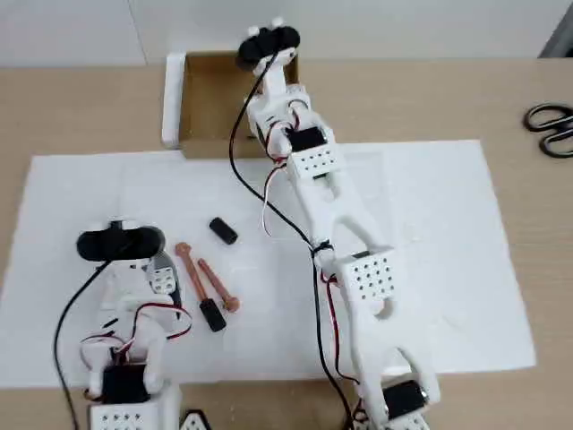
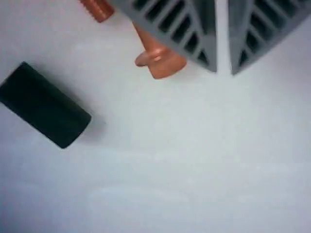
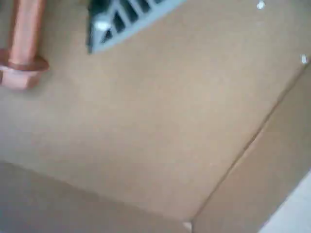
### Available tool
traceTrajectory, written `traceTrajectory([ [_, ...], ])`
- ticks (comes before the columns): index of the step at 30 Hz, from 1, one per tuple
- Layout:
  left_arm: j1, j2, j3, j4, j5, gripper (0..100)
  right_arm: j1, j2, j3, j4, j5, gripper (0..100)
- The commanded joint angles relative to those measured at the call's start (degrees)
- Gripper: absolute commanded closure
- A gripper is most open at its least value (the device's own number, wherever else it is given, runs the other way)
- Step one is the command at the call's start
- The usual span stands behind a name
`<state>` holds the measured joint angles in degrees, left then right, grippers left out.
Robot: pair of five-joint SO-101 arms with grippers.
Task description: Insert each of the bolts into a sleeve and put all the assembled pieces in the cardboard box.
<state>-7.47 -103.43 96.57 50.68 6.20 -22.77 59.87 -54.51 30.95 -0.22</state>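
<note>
Two orange bolts [image 1: 190, 269] [image 1: 218, 287] lie side by side on the white sheet, just beside my left gripper [image 1: 161, 273]. One black sleeve [image 1: 223, 230] lies above them and another sleeve [image 1: 212, 314] below. In the left wrist view the left gripper [image 2: 222, 68] is shut on nothing; a bolt head [image 2: 160, 62] pokes out beside one finger, and a black sleeve [image 2: 43, 104] lies apart from it. My right arm stretches to the cardboard box [image 1: 210, 98]. Its gripper [image 3: 116, 22] hangs over the box floor [image 3: 160, 126], with an orange bolt [image 3: 22, 43] beside it.
A white paper sheet [image 1: 430, 224] covers the middle of the wooden table. Scissors [image 1: 551, 128] lie at the far right edge. The box has a white flap [image 1: 175, 90] standing on its left side. The right arm's cables [image 1: 269, 202] cross the sheet.
</note>
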Motion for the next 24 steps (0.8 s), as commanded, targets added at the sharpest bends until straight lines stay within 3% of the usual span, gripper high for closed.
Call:
traceTrajectory([
  [1,0.0,-0.8,-0.3,0.2,-0.2,99,0.4,-1.7,-3.2,0.3,-0.4,87.5],
  [5,0.0,-0.8,-0.3,0.2,-0.2,99,-0.3,-2.9,-4.6,2.5,-0.4,87.6],
  [19,0.0,-0.8,-0.3,0.2,-0.2,99,-2.3,-13.6,-20.5,36.7,-0.4,87.3],
  [24,0.0,-0.8,-0.3,0.2,-0.2,99,-2.1,-13.9,-23.8,44.3,-0.3,87.3],
])
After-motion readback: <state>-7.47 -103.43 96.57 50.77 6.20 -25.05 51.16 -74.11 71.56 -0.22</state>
